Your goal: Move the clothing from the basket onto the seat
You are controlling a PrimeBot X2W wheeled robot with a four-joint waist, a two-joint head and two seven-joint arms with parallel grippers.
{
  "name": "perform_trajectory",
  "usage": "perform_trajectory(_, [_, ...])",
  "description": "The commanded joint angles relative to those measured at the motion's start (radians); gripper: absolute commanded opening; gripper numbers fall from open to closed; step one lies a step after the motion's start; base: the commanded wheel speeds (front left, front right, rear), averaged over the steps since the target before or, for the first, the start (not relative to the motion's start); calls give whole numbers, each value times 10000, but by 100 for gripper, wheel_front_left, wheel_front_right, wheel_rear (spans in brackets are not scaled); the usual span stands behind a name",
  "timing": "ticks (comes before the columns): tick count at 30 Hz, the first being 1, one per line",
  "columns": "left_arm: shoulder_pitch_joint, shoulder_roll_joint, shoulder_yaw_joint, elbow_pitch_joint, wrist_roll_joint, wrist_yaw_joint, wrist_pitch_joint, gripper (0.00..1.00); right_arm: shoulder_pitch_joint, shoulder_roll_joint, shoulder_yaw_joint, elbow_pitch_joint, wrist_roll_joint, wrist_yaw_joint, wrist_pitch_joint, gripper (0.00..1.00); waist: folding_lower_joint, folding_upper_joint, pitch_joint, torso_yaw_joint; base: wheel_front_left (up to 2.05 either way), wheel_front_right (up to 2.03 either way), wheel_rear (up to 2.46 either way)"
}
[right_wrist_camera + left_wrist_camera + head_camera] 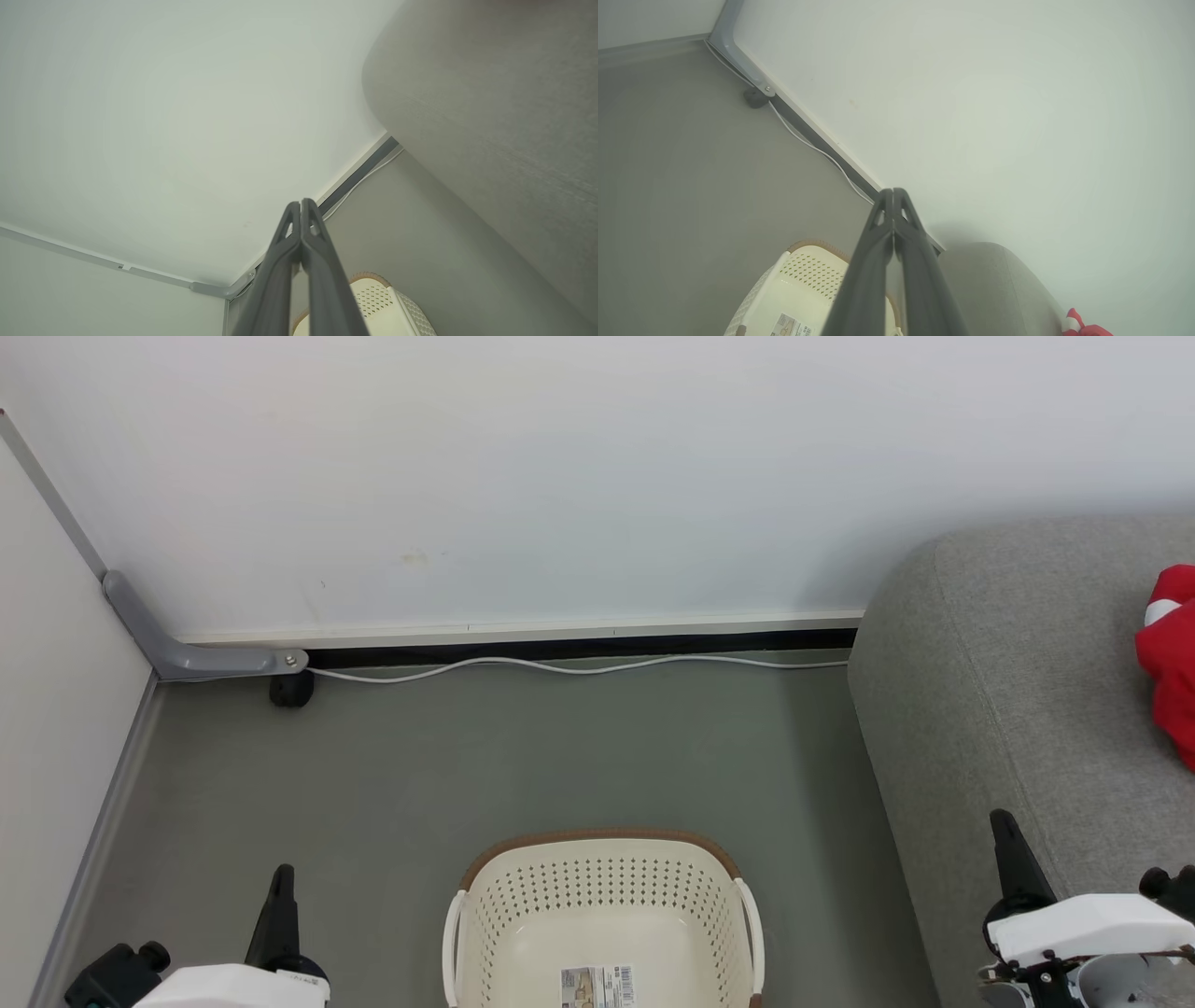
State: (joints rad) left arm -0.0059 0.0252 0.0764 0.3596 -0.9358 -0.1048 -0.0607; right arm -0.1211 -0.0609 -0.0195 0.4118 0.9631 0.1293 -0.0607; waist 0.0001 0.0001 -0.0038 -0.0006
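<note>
Head view: basket [597,840] sits on the floor [560,747] at 6 o'clock, with its label [597,987] showing on the base. Clothing [1172,663] lies on the seat [1008,691] at 3 o'clock and is cut off by the frame edge. My left claw [282,877] is at 7 o'clock, my right claw [1004,826] at 4 o'clock against the seat. Both are clenched, fingertips touching in the wrist views, with nothing between them.

The basket [597,887] is moulded in smooth plastic with a woven-look rim [597,837]; the seat [1008,691] is covered in coarse matt cloth; the clothing [1174,663] is soft fabric.
</note>
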Motion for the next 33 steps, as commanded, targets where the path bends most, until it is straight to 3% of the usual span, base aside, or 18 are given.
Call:
perform_trajectory(1, [-516, 173, 191, -339, -242, -83, 49, 0, -186, -75, 61, -346, 261, 7, 91, 0, 0, -1, 1, 0, 0, 0, 0])
perform_trajectory(33, [-798, 216, 294, -785, -3851, -181, 991, 0, -9, 26, -500, -1083, 3707, 11, 1010, 0, -1, -1, 39, 4, 0, 0, 0])
